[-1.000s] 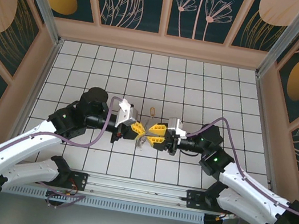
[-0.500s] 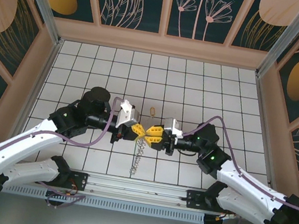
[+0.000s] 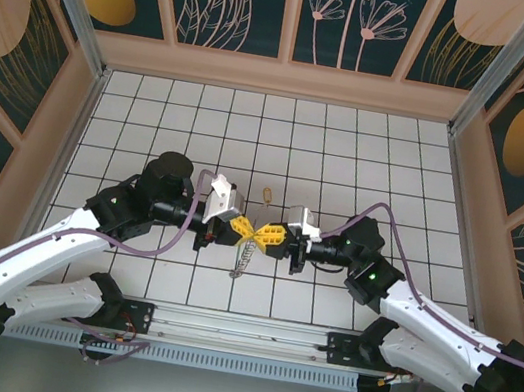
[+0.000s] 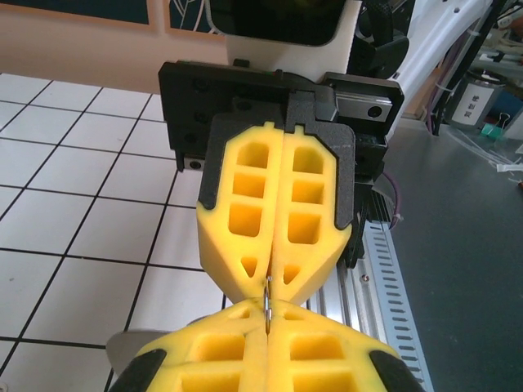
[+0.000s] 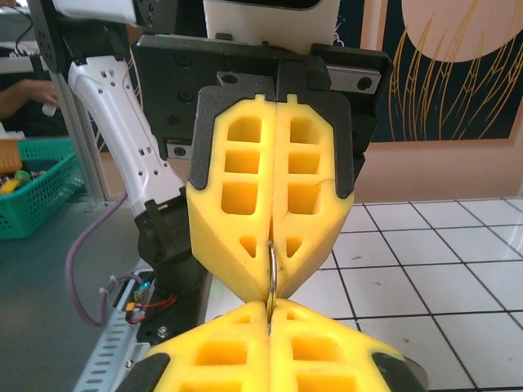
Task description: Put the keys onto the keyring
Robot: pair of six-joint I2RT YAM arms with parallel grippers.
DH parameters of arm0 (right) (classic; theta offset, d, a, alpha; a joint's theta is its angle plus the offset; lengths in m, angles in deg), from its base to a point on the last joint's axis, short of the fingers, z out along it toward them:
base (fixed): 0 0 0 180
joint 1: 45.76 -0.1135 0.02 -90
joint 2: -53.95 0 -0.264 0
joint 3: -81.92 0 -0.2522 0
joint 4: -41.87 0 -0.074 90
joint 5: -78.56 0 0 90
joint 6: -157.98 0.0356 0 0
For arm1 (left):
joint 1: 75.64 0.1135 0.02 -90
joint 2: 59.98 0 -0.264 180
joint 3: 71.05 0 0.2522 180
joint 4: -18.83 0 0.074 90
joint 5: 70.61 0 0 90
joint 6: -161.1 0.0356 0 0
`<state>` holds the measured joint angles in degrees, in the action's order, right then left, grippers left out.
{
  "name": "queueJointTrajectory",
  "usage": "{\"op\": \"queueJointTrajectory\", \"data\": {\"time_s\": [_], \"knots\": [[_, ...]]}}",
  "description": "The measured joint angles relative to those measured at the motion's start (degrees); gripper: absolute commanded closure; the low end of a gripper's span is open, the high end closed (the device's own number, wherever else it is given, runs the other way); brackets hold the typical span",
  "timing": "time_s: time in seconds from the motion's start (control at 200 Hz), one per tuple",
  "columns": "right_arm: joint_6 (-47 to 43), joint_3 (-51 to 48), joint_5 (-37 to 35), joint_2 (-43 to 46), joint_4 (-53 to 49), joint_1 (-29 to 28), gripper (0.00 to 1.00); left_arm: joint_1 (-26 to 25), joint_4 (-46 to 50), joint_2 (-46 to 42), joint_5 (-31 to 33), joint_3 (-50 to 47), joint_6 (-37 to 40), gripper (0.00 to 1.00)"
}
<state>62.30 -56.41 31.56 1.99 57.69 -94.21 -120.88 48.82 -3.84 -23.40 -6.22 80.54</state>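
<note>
In the middle of the top view, the left gripper point(image 3: 243, 225) and right gripper point(image 3: 266, 234) meet tip to tip, both clenched on the one keyring point(image 5: 272, 269). A string of keys point(image 3: 244, 257), too small to count, trails just below them. One loose key point(image 3: 267, 194) lies on the surface point(image 3: 156, 106) just above.

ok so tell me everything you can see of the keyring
The thin dull grey metal wire keyring shows edge-on as a slim upright loop, held off the white tiled floor. The shut yellow tips of the left hand and right hand pinch it from opposite sides. A pale toothed fringe of keys trails from there toward the near edge.
</note>
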Motion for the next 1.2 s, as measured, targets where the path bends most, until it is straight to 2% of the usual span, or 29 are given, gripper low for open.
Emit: {"op": "queueJointTrajectory", "data": {"time_s": [0.135,0.245,0.395,0.57,0.646,0.726,0.771,1.201], "knots": [[0.0,0.0,-0.3,0.0,0.0,0.0,1.00,-0.1,0.3,0.0,0.5,0.1,0.0,1.00],[0.0,0.0,-1.2,0.0,-0.3,0.0,1.00,-0.2,0.4,0.0,1.4,0.2,0.0,0.90],[-0.7,0.0,-1.4,0.1,-1.2,-0.2,1.00,-0.6,0.9,0.0,2.3,0.2,0.2,0.88],[-3.5,0.6,-2.6,0.2,-4.3,-1.3,1.00,-1.0,2.2,-0.1,2.8,0.2,0.2,0.80],[-4.7,1.5,-3.3,0.2,-6.5,-1.7,1.00,-1.1,2.4,-0.3,2.8,0.2,0.0,0.82],[-5.6,2.1,-3.7,0.2,-7.8,-1.9,1.00,-1.1,2.8,-0.7,3.3,0.2,-0.2,0.94],[-5.8,2.1,-3.7,0.2,-8.1,-1.9,1.00,-1.1,3.0,-0.8,3.8,0.2,0.1,0.98],[-6.0,2.2,-4.0,1.5,-9.0,-2.2,1.00,-1.5,3.3,-1.7,4.3,0.2,0.4,1.00]]}}
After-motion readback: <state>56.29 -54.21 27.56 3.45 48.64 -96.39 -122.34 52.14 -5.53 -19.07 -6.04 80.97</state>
